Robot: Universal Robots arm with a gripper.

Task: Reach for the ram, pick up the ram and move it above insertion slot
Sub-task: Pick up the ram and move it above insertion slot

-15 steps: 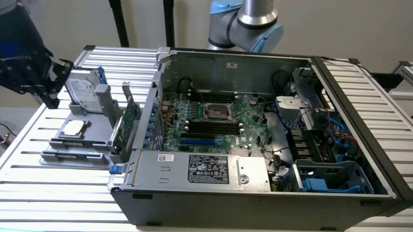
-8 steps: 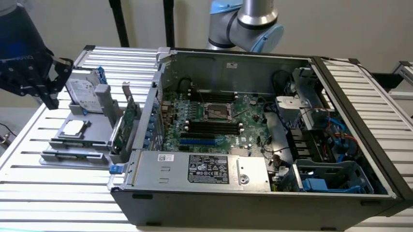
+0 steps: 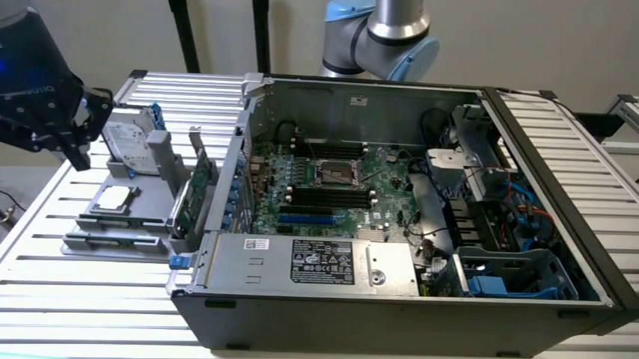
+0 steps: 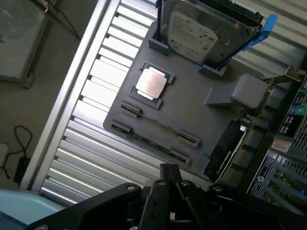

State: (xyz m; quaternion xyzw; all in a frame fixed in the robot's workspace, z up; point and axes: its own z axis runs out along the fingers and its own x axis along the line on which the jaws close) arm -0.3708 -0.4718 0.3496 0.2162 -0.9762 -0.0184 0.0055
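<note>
Ram (image 4: 149, 143) lies flat on the gray tray (image 4: 192, 103), a thin green stick held by small clips at each end, along the tray edge farthest from the hard drive (image 4: 199, 31). A second stick (image 4: 158, 123) sits parallel just beside it, between it and the processor chip (image 4: 152, 82) — the two are easy to confuse. The ram's long axis runs along that tray edge, so I judge a grasp would have to close across its narrow width, somewhere between the clips.

The gripper (image 3: 72, 146) hangs above the tray's ram end, high over the ram and touching nothing. It appears to hold nothing, and it is closed. From the gripper the ram lies almost straight down. By the look of it, the reach has hardly started.

The memory slot (image 3: 328, 196) — one of several parallel black strips — is off the tray altogether, inside the open computer case (image 3: 399, 299) that stands just beside the tray.
</note>
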